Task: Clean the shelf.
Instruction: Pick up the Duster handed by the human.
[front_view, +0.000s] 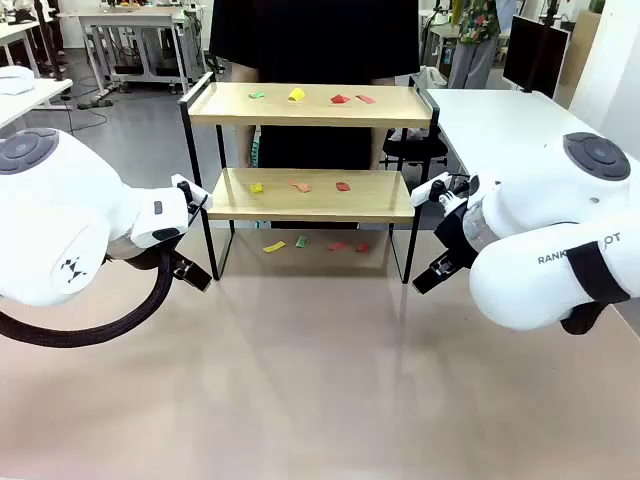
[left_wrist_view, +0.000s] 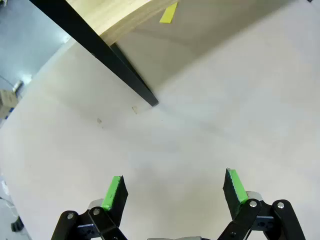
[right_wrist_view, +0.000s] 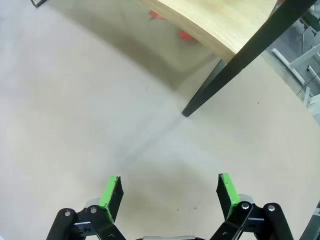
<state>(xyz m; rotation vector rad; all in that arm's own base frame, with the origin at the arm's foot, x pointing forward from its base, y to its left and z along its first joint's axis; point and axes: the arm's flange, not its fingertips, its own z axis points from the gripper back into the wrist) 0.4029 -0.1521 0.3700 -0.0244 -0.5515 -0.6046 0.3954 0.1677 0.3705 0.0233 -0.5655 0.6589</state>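
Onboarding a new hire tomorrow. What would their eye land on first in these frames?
The two-tier shelf mid-table, with small coloured scraps strewn on both boards and on the table beneath it. To either side, the left gripper and right gripper hang open and empty near its front legs. A person in dark clothing stands right behind the shelf.

My front camera looks across the table (front_view: 320, 400) at the shelf (front_view: 380, 203). Both wrist cameras look down close at its legs (left_wrist_view: 120, 70).
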